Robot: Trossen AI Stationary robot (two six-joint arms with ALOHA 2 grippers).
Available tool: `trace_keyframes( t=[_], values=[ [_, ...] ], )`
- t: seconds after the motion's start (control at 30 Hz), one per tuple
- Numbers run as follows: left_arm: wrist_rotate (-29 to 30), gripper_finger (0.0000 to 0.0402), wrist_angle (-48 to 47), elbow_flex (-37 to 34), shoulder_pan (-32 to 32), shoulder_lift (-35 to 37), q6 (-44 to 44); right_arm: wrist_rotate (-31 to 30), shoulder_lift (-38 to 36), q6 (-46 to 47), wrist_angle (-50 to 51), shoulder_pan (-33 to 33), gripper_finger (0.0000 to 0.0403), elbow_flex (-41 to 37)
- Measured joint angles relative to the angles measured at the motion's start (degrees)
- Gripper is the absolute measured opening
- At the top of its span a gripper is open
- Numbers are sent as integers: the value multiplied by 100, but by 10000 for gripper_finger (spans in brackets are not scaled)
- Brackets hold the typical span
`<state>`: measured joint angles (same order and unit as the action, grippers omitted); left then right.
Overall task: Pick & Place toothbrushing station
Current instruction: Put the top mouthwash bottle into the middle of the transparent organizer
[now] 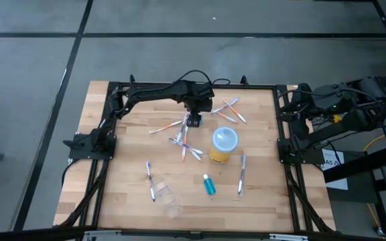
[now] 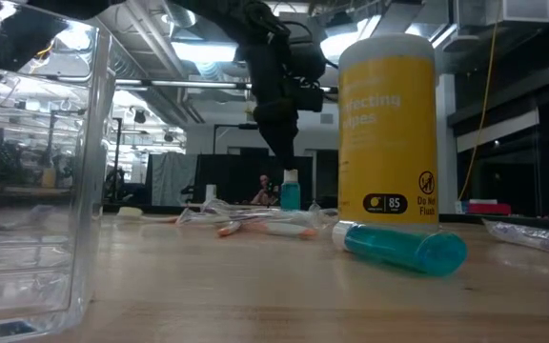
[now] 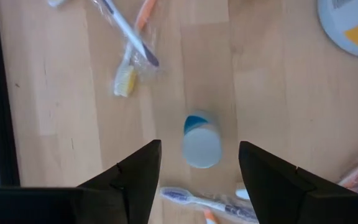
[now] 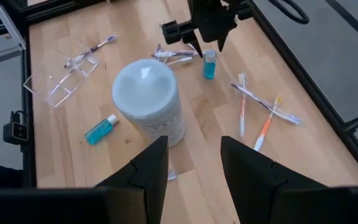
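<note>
Tube (image 3: 201, 140) stands upright on the counter (image 1: 260, 194) among scattered toothbrushes (image 1: 183, 142); my left gripper (image 3: 199, 163) hangs above it, jaws wide and empty, ready to straddle it.

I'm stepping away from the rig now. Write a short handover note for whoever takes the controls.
Left pincer: open, hanging directly above the upright small teal bottle at mid-table, nothing held.
Right pincer: parked at the table's right edge, holding nothing.
Things: yellow canister upright at centre; second teal bottle lying in front of it; toothbrushes scattered loose around the canister; clear plastic container empty.
Done: nothing packed that I can see.
Left: probably grasp the upright bottle, then gather the rest.
</note>
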<state>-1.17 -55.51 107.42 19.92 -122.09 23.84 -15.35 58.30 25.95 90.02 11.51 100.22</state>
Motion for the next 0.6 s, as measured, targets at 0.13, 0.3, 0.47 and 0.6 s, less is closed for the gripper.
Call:
trace_keyframes(
  t=[0.13, 0.3, 0.47, 0.6],
  values=[
    [-20, 212, 27, 0, 15, 9, -61, 0, -4, -3, 0, 0, 151, 0],
    [-67, 212, 22, 2, 20, -31, -135, 0, -2, -46, 0, 0, 151, 0],
    [-138, 212, 32, 2, 13, -78, -195, 0, -2, -45, 0, 0, 151, 0],
    [-131, 212, 38, 0, 4, -98, -186, 62, -4, -20, 0, 0, 151, 0]
  ],
)
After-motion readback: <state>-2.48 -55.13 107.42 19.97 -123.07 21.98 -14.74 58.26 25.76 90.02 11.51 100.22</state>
